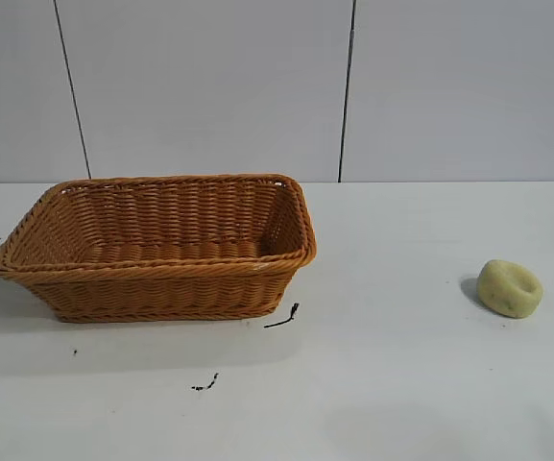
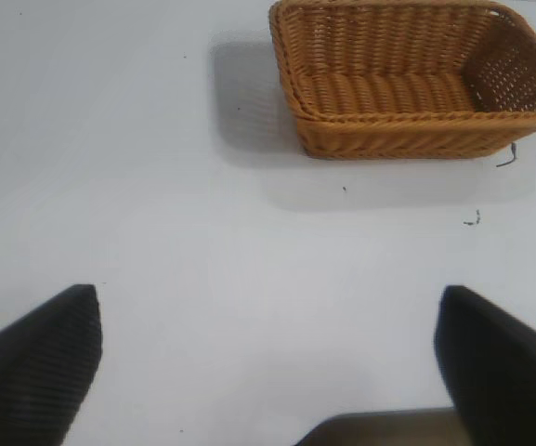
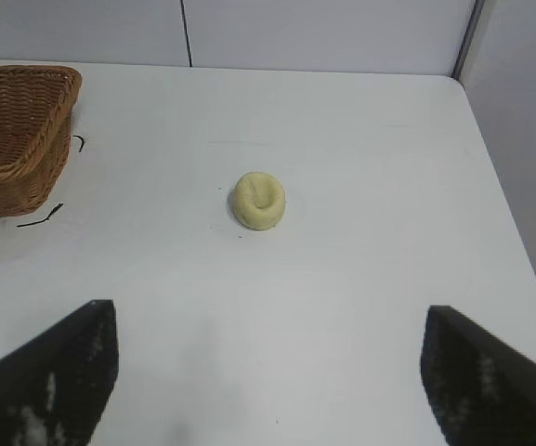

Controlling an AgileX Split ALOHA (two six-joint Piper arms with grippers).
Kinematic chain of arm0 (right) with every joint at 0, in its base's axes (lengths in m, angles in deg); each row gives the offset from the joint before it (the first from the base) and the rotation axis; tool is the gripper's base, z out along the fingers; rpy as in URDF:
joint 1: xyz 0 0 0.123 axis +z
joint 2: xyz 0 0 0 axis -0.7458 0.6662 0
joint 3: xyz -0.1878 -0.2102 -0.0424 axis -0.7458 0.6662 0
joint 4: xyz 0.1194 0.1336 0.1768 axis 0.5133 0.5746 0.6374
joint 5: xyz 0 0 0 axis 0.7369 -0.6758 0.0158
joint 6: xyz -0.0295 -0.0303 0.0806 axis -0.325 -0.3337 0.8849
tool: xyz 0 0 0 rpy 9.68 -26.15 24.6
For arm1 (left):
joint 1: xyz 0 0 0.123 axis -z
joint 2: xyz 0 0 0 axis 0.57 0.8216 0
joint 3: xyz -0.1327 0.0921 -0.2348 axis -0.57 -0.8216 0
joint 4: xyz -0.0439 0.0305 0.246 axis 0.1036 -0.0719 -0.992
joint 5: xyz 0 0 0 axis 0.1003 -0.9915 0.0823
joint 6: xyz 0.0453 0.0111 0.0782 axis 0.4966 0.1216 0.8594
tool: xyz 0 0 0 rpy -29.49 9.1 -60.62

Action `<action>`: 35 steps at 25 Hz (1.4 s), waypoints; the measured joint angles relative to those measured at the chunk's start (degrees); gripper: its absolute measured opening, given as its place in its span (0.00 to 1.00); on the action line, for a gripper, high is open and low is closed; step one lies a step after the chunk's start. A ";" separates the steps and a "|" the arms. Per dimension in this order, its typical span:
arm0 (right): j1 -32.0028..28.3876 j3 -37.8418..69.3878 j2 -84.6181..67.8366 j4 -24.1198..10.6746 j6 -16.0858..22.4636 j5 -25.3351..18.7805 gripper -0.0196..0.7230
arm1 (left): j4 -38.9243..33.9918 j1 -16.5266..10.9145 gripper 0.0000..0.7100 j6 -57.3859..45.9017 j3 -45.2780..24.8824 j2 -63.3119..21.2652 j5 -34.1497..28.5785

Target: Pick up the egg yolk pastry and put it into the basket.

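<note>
The egg yolk pastry (image 1: 509, 287), a small pale yellowish-green lump with a dimple on top, lies on the white table at the right. It also shows in the right wrist view (image 3: 258, 200), some way ahead of my right gripper (image 3: 269, 321), which is open and empty. The orange-brown wicker basket (image 1: 161, 269) stands at the left and looks empty. It shows in the left wrist view (image 2: 416, 116) too, far ahead of my left gripper (image 2: 268, 302), which is open and empty. Neither gripper shows in the exterior view.
Two small black marks (image 1: 282, 317) (image 1: 205, 383) lie on the table near the basket's front right corner. The table's right edge (image 3: 504, 195) runs past the pastry, with a grey wall behind. White table lies between basket and pastry.
</note>
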 joint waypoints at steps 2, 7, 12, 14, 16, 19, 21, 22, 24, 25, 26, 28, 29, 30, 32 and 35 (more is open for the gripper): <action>0.00 0.00 0.00 0.00 0.05 0.00 0.85 | 0.00 0.00 0.98 0.00 0.00 0.00 0.00; 0.00 0.00 0.00 0.00 0.05 0.00 0.85 | 0.00 0.00 0.98 0.00 0.00 0.00 0.00; 0.00 -2.16 4.67 0.00 0.05 -0.29 0.91 | 0.00 0.00 0.98 0.00 0.00 0.00 0.00; 0.00 -3.95 10.98 0.00 0.05 -1.14 0.93 | 0.00 0.00 0.98 0.00 0.00 0.00 0.00; 0.00 -6.30 17.91 0.00 0.11 -1.75 0.94 | 0.00 0.00 0.98 0.00 0.00 0.00 0.00; 0.00 -9.99 29.11 0.00 -0.47 -1.90 0.94 | 0.00 0.00 0.98 0.00 0.00 0.00 0.00; 0.00 -12.70 37.06 0.06 -0.72 -1.84 0.94 | 0.00 0.00 0.98 0.00 0.00 0.00 0.00; 0.00 -13.86 40.33 0.06 -0.81 -1.84 0.94 | 0.00 0.00 0.98 0.00 0.00 0.00 0.00; 0.00 -16.75 47.98 0.19 -0.85 -1.71 0.94 | 0.00 0.00 0.98 0.00 0.00 0.00 0.00; 0.00 -18.03 51.13 0.24 -0.85 -1.71 0.94 | 0.00 0.00 0.98 0.00 0.00 0.00 0.00; 0.00 -19.63 54.93 0.24 -1.07 -1.65 0.94 | 0.00 0.00 0.98 0.00 0.00 0.00 0.00; 0.00 -22.90 62.55 0.24 -1.26 -1.59 0.94 | 0.00 0.00 0.98 0.00 0.00 0.00 0.00; 0.00 -24.28 65.59 0.24 -1.26 -1.53 0.94 | 0.00 0.00 0.98 0.00 0.00 0.00 0.00; 0.00 -25.94 69.00 0.24 -1.26 -1.53 0.94 | 0.00 0.00 0.98 0.00 0.00 0.00 0.00; 0.00 -28.99 74.88 0.24 -1.91 -1.04 0.94 | 0.00 0.00 0.98 0.00 0.00 0.00 0.00; 0.00 -34.32 83.42 0.24 -2.33 -0.19 0.94 | 0.00 0.00 0.98 0.00 0.00 0.00 0.00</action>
